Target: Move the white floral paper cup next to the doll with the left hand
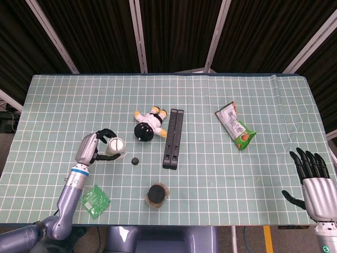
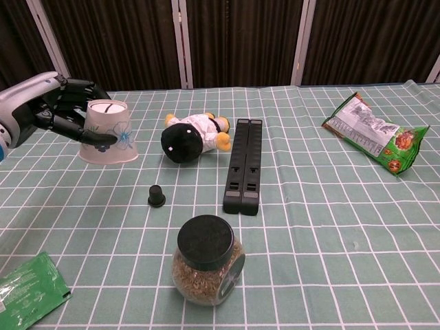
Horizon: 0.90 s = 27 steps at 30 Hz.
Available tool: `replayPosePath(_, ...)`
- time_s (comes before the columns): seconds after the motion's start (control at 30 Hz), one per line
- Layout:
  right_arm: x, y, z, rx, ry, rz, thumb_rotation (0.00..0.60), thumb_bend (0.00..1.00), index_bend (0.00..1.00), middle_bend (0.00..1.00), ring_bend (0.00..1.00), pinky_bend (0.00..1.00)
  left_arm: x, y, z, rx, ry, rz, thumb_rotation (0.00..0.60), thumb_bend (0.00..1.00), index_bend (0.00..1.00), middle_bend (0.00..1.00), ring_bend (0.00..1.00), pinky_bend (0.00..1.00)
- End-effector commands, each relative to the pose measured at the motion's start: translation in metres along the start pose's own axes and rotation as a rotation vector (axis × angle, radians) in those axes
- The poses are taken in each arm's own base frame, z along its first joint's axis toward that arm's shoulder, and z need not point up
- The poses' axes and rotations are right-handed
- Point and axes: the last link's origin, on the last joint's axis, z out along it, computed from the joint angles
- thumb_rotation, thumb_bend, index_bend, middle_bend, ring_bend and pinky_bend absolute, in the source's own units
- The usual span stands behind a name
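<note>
L hand (image 2: 51, 110) gripping upturned paper cup (image 2: 110, 132), doll (image 2: 190, 136) just right, small black cap (image 2: 157, 196) nearby

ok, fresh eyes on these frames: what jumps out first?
The left hand grips an upside-down white floral paper cup at the table's left, just left of the doll lying mid-table. Next, the dark-lidded jar near the front edge, and the right hand open, holding nothing, at far right.

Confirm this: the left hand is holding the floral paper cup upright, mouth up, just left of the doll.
Not quite. The left hand does hold the floral paper cup left of the doll, but the cup is upside down: the chest view shows its wide mouth at the bottom and its narrow base on top.
</note>
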Motion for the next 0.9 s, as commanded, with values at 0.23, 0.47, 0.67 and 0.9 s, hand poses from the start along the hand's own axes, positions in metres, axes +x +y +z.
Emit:
replayPosePath(0.23,0.000,0.003,0.001,-0.015,-0.004,-0.001,0.600,0.00,0.00,0.00,0.00,0.00,-0.043,-0.024,0.002,-0.005,-0.064,-0.267,0.600,0.03,0.46,0.37,0.34,0.41)
replayPosePath(0.47,-0.001,0.005,0.002,-0.020,-0.006,0.005,0.600,0.00,0.00,0.00,0.00,0.00,-0.059,-0.032,0.011,0.019,-0.066,-0.279,0.600,0.03,0.46,0.36,0.33,0.40)
replayPosePath(0.67,-0.001,0.005,0.003,-0.021,-0.011,0.006,0.600,0.00,0.00,0.00,0.00,0.00,-0.068,-0.033,0.014,0.017,-0.064,-0.262,0.600,0.04,0.46,0.36,0.33,0.37)
replayPosePath(0.9,-0.001,0.007,0.005,-0.027,-0.012,0.009,0.600,0.00,0.00,0.00,0.00,0.00,-0.077,-0.040,0.016,0.042,-0.080,-0.237,0.600,0.03,0.42,0.30,0.20,0.27)
